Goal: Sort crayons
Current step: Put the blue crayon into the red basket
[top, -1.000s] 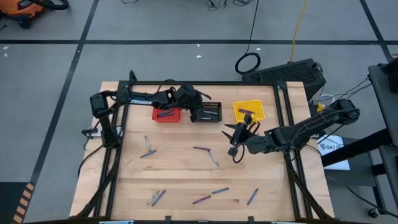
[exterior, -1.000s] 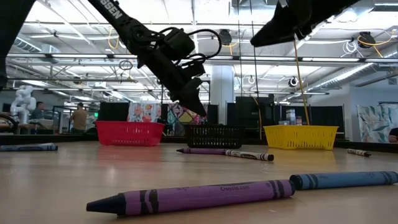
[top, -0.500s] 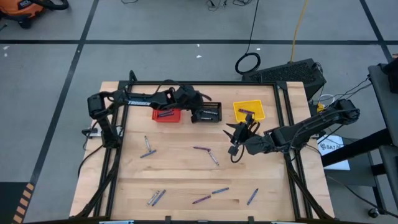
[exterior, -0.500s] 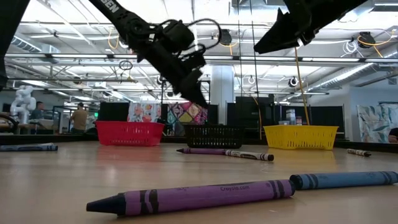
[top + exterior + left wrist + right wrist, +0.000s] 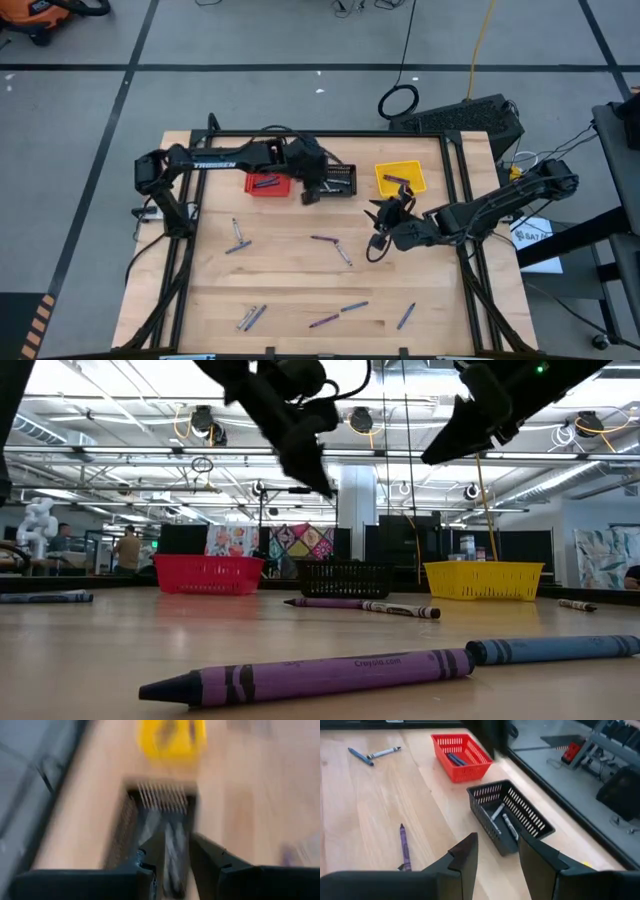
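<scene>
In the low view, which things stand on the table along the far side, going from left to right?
Red basket → black basket → yellow basket. Each stands apart from the next. A purple crayon lies in front of the black one, nearer the camera.

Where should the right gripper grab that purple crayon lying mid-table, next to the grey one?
Take the purple crayon around mid-shaft, coming straight down from above. It lies flat on the table, so only a top-down pinch across its thin width fits. Stay clear of the end that meets the grey crayon. The right gripper is open nearby.
</scene>
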### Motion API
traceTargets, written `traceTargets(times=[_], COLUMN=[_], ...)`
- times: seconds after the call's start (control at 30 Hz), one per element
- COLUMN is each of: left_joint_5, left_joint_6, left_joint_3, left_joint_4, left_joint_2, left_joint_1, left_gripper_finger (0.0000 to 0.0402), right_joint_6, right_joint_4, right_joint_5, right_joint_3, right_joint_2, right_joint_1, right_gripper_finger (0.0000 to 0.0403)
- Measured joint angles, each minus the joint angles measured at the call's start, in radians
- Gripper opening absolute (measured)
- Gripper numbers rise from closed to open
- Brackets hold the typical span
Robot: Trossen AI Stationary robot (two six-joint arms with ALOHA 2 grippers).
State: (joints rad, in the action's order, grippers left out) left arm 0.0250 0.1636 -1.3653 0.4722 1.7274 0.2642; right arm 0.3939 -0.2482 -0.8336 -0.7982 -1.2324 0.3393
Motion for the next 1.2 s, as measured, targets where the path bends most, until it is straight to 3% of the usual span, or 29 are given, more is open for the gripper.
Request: traceTargets(times=[0.13,0.3,0.57,0.8,1.2], left_joint_5=[0.000,-0.002,-0.040,-0.141,-0.224], left_joint_6=[-0.042,-0.180,-0.398,-0.633,-1.141], left_joint_3=[-0.026,-0.012,-0.014,-0.015,-0.015], left_joint_4=[0.322,0.596,0.647,0.654,0.647], left_joint_2=[-0.046,-0.102,-0.146,-0.146,-0.118], left_joint_1=[-0.046,-0.143,-0.324,-0.474,-0.726], left_gripper_finger=[0.0082,0.0082,0.0082,0.0082,0.0082], right_joint_6=[0.016,-0.008,-0.013,0.017,0.017], right_joint_4=[-0.018,-0.008,-0.010,-0.012,-0.011], right_joint_5=[0.064,0.187,0.183,0.184,0.184], right_joint_3=[0.000,0.000,0.000,0.000,0.000], right_joint_2=[0.000,0.000,0.000,0.000,0.000], right_joint_1=[0.000,-0.005,-0.005,-0.005,-0.005], right_gripper_finger=[0.0128,0.0128,0.0128,0.0128,0.0128])
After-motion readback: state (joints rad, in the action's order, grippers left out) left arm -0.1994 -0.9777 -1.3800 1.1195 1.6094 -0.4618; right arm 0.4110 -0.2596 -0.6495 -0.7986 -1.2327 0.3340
